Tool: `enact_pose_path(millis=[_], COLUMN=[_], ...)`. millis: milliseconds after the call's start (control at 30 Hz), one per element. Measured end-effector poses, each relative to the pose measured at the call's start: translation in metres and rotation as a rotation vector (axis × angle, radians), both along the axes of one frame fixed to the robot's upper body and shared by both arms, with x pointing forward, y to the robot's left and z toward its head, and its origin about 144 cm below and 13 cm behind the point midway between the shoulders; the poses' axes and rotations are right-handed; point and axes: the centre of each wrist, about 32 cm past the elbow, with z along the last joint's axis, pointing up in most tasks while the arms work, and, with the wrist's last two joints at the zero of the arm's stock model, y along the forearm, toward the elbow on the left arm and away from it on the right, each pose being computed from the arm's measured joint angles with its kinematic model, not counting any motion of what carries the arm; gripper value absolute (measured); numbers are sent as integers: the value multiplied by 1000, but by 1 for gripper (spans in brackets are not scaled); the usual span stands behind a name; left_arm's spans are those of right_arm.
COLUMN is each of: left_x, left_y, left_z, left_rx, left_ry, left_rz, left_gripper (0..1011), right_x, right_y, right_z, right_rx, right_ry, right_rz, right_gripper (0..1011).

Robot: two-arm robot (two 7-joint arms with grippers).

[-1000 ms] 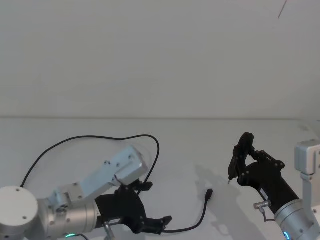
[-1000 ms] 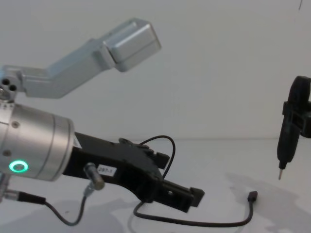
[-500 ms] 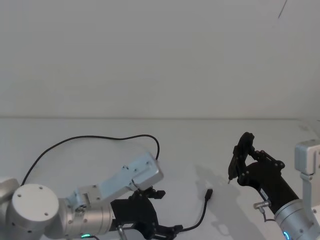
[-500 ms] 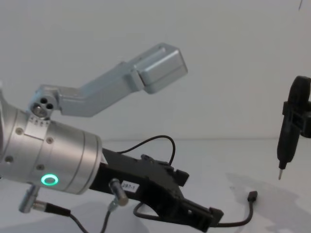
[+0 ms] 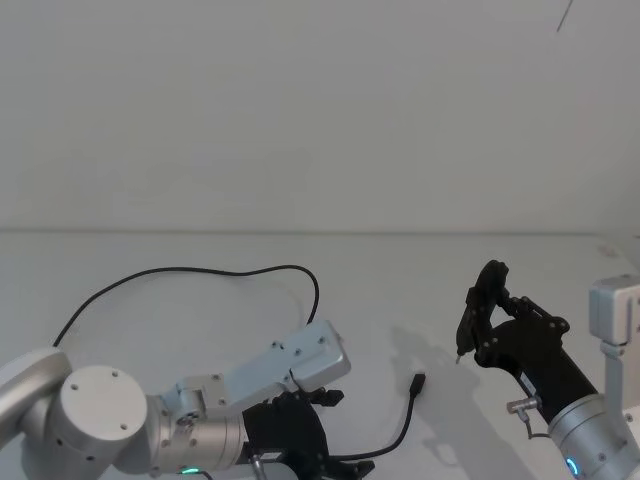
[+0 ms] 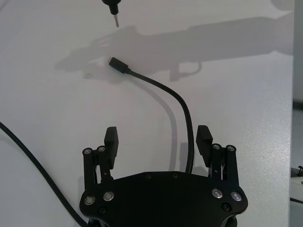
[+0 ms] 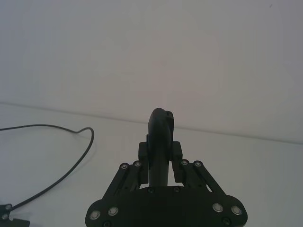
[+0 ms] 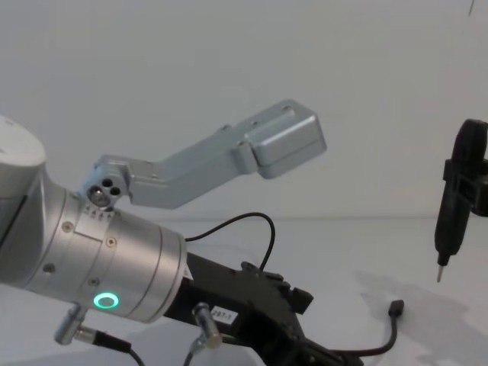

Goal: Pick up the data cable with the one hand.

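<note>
1 cable (image 6: 190, 137), 2 grippers (image 6: 157, 135) (image 7: 161, 158), 1 tool (image 8: 449, 217)

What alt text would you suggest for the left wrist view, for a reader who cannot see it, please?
The left gripper, open, hovers over the table with the data cable lying between its fingers, close beside one of them, not yet gripped. The cable curves away to its plug, and past it hangs the tip of a pen-like tool.

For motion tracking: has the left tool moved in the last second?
Yes. In the head view the left tool shifted right, nearer the data cable's unmoved plug.
</note>
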Motion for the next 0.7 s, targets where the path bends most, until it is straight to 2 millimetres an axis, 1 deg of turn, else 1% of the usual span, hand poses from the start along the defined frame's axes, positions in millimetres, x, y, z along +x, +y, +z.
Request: enact_pose_path(millis=[100,167,200,233,300,333,433,467,500,567,667,700], left_x=[1,1,2,2,2,2,2,2,2,3,3,3], left_y=[-2,-3,-4,-4,-5,-6,-6,-7,-7,-7,-8,-8], left_z=[-1,-2,-2,-2,-3,-3,-3,-4,-4,-4,-4,-4], left_rx=[10,16,19,21,24,27,30,32,33,35,37,38], left_ry=[-4,-6,-7,-7,-8,-9,-10,-11,-11,-11,-12,-13], left_rz=[-4,-7,-9,-10,-12,-13,-15,-16,-17,-18,-19,-19], left_gripper=[956,906,906,865,823,773,714,658,634,553,492,430], right_x=[0,0,0,0,0,0,0,0,0,0,0,0], right_y=[0,0,0,0,0,0,0,0,0,0,0,0], right_z=[0,0,0,0,0,0,0,0,0,0,0,0], right_rx=[0,0,0,0,0,0,0,0,0,0,0,0], right_ry=[0,0,0,0,0,0,0,0,0,0,0,0], right_rz=[0,0,0,0,0,0,0,0,0,0,0,0], right_gripper=[279,279,279,279,279,279,279,279,279,279,279,279])
